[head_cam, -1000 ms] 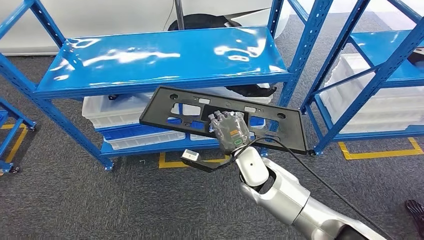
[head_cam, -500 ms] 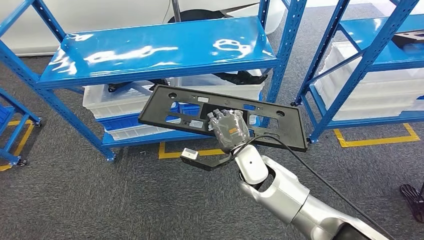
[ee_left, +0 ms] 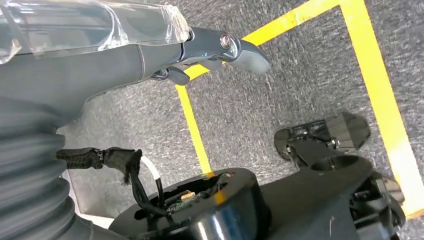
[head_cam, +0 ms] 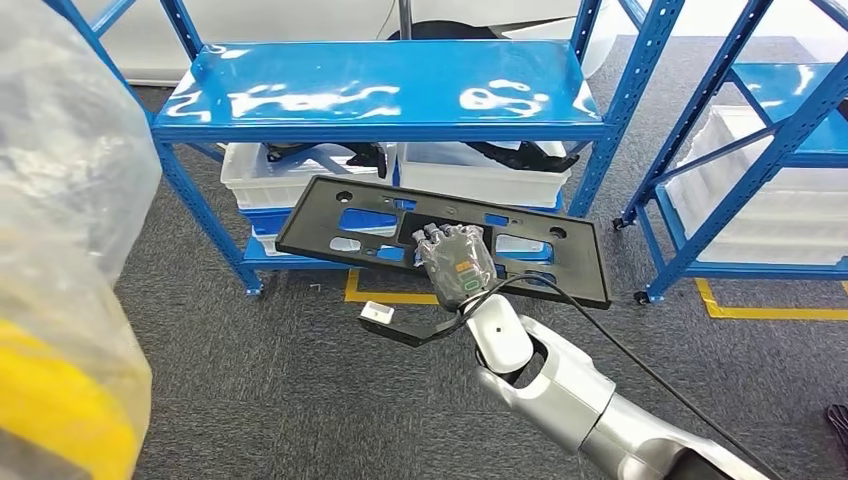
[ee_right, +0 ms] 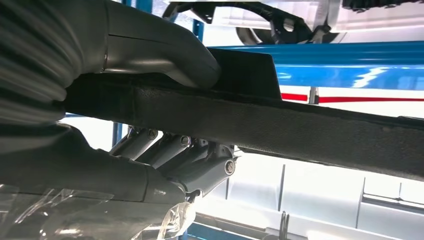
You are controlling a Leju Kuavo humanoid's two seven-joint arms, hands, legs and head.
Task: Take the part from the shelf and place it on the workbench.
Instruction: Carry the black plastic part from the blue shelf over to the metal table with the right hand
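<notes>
A clear plastic-wrapped bulk with a yellow patch (head_cam: 60,400) crowded the left edge of the head view. The left robot hand (ee_left: 220,47) hung over grey carpet crossed by yellow floor tape (ee_left: 192,125), fingers apart and holding nothing. At centre, the right robot hand (head_cam: 457,262) gripped the long black part (head_cam: 340,225), thumb on one face and fingers on the other, clear of the blue shelf (head_cam: 380,95) behind it. White bins (head_cam: 300,175) on the lower level held dark pieces. Open carpet lay before the rack. No writing was legible.
</notes>
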